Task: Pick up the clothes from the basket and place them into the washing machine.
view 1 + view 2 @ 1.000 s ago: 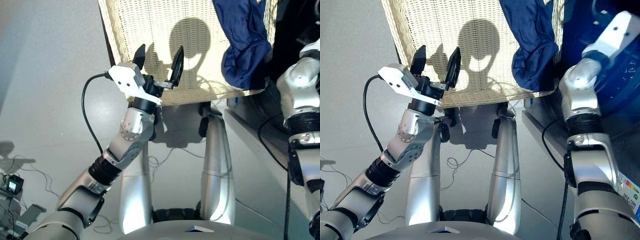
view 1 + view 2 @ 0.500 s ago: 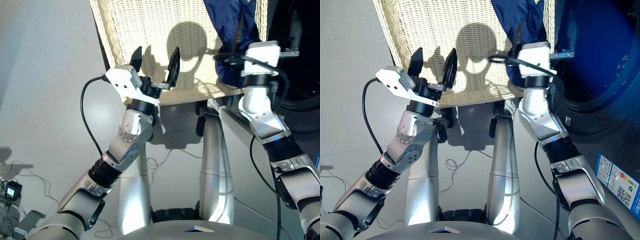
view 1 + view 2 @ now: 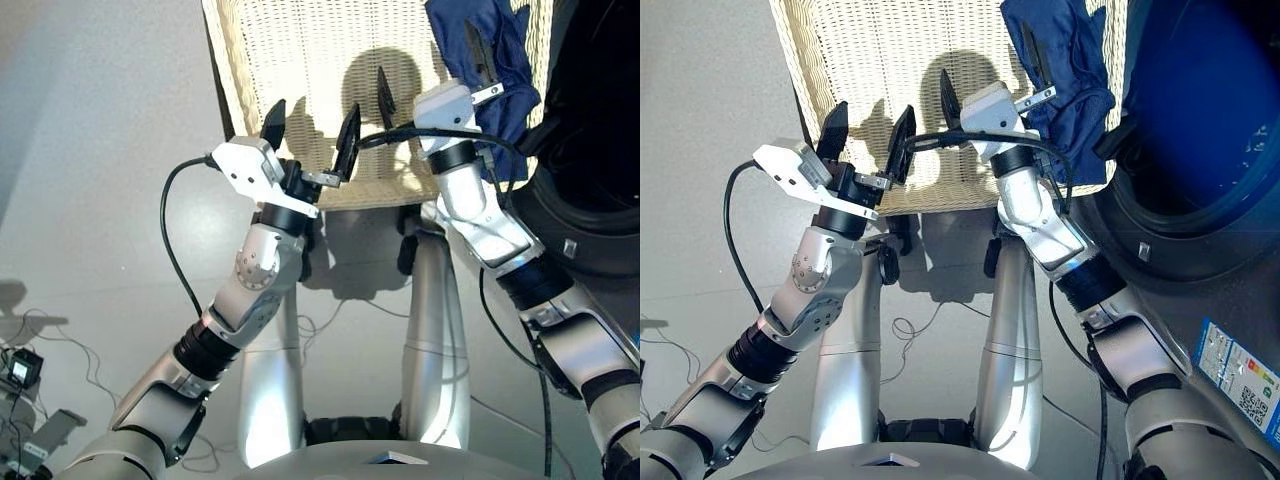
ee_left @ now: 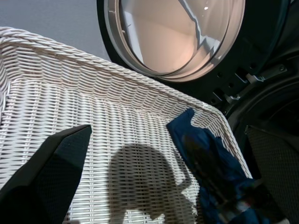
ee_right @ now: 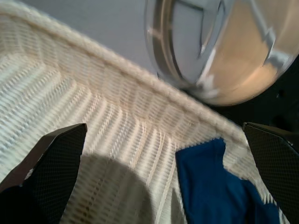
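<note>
The cream wicker basket [image 3: 300,50] fills the top of the head views. One dark blue garment [image 3: 495,70] lies bunched at its right end; the orange-red and black clothes are out of view. My left gripper [image 3: 310,128] stands open over the basket's near rim, holding nothing. My right gripper [image 3: 430,75] is open too and empty, hovering over the basket just left of the blue garment [image 5: 205,186]. The washing machine's dark drum hole [image 3: 1190,110] opens at the right. Its round glass door [image 4: 177,32] shows beyond the basket.
Grey floor lies to the left, with loose cables and a small device [image 3: 25,370] at the lower left. A label sticker [image 3: 1235,375] shows on the machine's front at the lower right.
My right arm has swung left from the machine's side to over the basket, beside the blue garment. The left arm has kept its place. The camera has shifted a little.
</note>
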`<state>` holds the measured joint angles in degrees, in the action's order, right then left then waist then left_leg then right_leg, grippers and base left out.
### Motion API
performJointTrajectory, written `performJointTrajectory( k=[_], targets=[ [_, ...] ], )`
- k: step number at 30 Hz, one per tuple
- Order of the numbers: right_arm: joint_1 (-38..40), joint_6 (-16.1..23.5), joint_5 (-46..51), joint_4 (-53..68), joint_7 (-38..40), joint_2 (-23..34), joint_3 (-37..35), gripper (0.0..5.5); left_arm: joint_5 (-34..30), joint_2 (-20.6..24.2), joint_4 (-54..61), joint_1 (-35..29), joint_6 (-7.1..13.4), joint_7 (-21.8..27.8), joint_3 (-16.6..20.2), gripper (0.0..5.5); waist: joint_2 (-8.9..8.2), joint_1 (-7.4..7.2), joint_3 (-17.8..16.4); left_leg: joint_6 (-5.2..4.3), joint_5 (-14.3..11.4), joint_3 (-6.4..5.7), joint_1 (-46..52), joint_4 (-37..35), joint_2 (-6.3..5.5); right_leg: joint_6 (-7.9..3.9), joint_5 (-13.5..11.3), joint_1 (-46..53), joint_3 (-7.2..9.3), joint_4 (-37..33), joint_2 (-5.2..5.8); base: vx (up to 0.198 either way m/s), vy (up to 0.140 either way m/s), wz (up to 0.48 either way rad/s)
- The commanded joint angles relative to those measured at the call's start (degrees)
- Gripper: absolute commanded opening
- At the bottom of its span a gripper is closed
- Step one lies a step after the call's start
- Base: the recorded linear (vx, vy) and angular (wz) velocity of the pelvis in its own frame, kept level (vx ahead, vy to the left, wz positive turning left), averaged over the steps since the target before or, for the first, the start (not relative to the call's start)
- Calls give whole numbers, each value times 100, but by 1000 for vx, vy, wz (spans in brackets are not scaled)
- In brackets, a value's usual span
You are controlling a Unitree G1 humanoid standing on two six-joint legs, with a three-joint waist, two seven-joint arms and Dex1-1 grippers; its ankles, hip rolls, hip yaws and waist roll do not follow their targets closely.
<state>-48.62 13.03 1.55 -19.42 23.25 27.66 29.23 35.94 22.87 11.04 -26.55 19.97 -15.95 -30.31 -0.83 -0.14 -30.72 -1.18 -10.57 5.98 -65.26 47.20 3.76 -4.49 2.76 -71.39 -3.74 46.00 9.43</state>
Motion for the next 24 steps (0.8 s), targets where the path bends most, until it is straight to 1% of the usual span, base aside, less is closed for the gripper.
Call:
performJointTrajectory(
  k=[1, 4, 8, 14, 16, 24],
  targets=[
    [-341, 202, 214, -178, 136, -278, -42, 550, -7, -114, 632, 94, 262, 181, -4, 550, 145, 137, 93, -313, 480, -26, 8, -332, 119, -206, 53, 264, 124, -132, -56, 0, 0, 0],
    [-567, 88, 126, -865, 290, -402, -127, 550, 22, -150, 603, 86, 258, 227, -28, 550, 188, 171, 93, -319, 482, -28, 9, -340, 112, -200, 65, 262, 134, -131, -48, 0, 0, 0],
    [-778, -31, -20, -1423, 542, -464, -291, 550, 39, -185, 604, 100, 252, 244, -33, 550, 225, 205, 93, -333, 479, -40, 12, -358, 99, -192, 71, 271, 135, -149, -47, 0, 0, 0],
    [-1104, -300, -352, -2096, 1145, -269, -622, 550, 55, -194, 633, 71, 253, 214, -60, 550, 257, 232, 93, -346, 469, -51, 2, -388, 95, -194, 80, 268, 163, -173, -35, 0, 0, 0],
    [-1186, -424, -502, -2245, 1406, -115, -743, 550, 44, -167, 645, 63, 248, 196, -53, 550, 262, 230, 93, -350, 459, -62, 4, -396, 100, -192, 94, 270, 156, -177, -31, 0, 0, 0],
    [-1509, -699, -595, -2836, 1786, 191, -964, 550, 57, -161, 672, -1, 240, 176, -101, 550, 246, 214, 93, -363, 446, -78, -10, -411, 91, -194, 107, 251, 176, -191, -24, 0, 0, 0]
  ],
)
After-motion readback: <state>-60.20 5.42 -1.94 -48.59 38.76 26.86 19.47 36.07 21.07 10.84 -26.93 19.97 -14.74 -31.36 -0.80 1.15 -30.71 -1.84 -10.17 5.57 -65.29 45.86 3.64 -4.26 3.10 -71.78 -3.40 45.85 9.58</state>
